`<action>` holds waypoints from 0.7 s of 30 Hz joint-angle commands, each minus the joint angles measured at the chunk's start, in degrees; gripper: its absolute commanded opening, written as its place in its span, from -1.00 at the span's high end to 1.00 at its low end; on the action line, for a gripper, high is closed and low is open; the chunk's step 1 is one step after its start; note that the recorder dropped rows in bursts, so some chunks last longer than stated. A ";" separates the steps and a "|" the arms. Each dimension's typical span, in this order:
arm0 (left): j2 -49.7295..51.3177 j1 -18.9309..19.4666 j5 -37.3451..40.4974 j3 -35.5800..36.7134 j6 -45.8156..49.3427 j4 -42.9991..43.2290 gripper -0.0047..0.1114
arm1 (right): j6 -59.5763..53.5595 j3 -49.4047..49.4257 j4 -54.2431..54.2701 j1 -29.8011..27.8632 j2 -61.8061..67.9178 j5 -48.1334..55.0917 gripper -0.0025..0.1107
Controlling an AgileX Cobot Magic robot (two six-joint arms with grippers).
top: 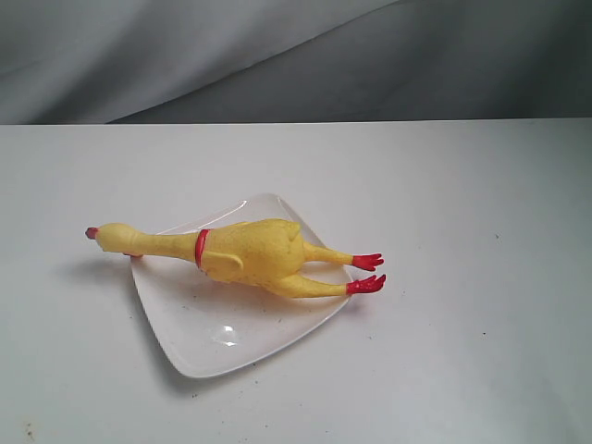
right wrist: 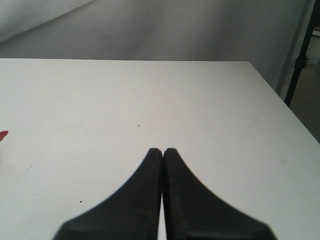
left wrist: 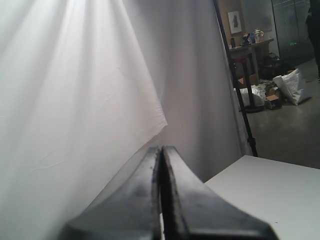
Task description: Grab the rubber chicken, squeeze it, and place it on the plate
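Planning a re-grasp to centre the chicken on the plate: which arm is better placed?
Right, probably. Its wrist view faces the table with a red foot of the rubber chicken at the edge; the left one faces the curtain. Both jaws are shut. The feet point toward the right arm's side.

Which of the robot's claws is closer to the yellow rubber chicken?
Probably the right gripper: its camera catches a red foot of the rubber chicken at the picture's edge. The left gripper faces the curtain, no chicken in sight.
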 commanded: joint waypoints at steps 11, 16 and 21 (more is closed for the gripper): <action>-21.14 20.13 -0.96 -0.15 -2.17 -0.13 0.91 | -0.28 0.23 0.37 -0.36 -0.21 -0.12 0.96; -28.56 22.72 -1.19 0.54 -8.94 -0.25 0.91 | -0.28 0.23 0.37 -0.36 -0.21 -0.12 0.96; -34.25 22.72 -5.05 3.53 -15.62 -0.25 0.91 | -0.28 0.23 0.37 -0.36 -0.21 -0.12 0.96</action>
